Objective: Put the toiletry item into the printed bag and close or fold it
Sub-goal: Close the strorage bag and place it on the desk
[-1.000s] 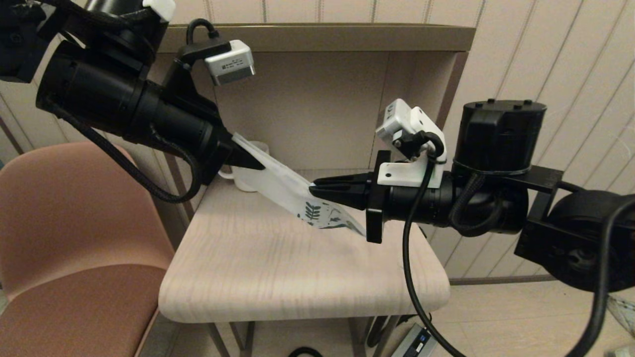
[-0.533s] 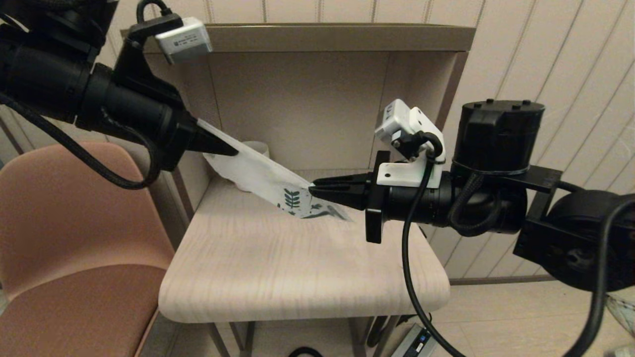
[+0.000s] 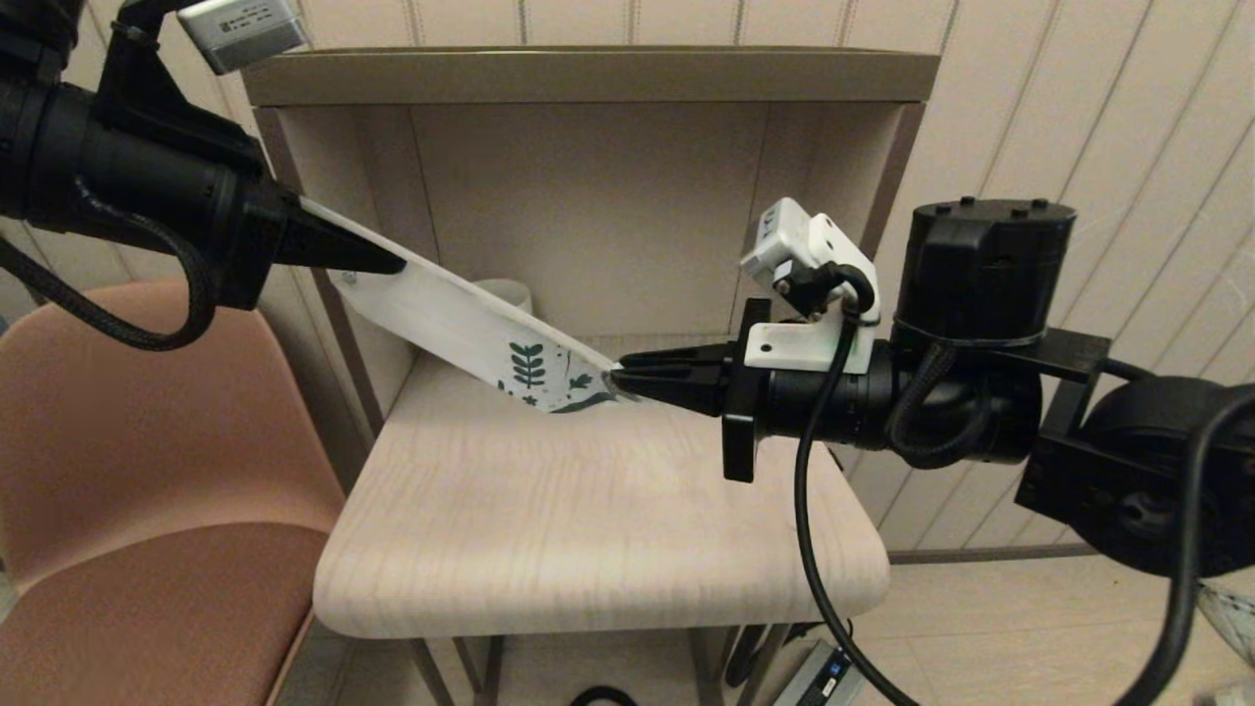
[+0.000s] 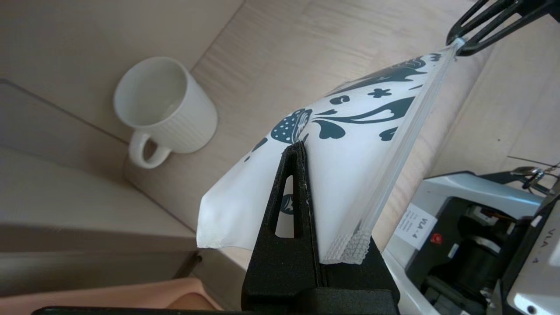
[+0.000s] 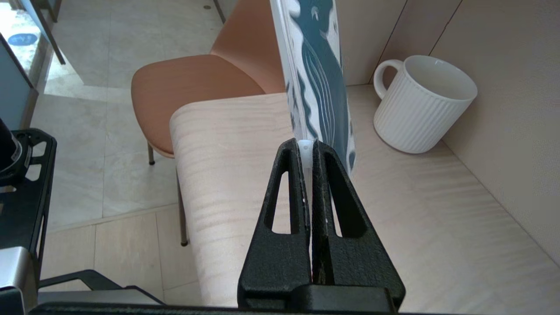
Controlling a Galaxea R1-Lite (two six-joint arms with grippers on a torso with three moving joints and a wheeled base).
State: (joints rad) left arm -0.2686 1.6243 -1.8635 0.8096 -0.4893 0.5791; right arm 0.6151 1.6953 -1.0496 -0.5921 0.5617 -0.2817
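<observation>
The printed bag hangs stretched in the air above the table, sloping down from upper left to the middle. My left gripper is shut on its plain white end. My right gripper is shut on a small white slider at the corner of the leaf-printed end. The bag's clear zip strip runs straight between the two grippers. The toiletry item shows in no view.
A ribbed white mug stands at the back of the light wooden table, inside a beige alcove with a shelf above. A salmon chair is left of the table.
My left gripper has moved up and to the left, drawing the bag with it. The right gripper has stayed put and now sits at the bag's printed end corner.
</observation>
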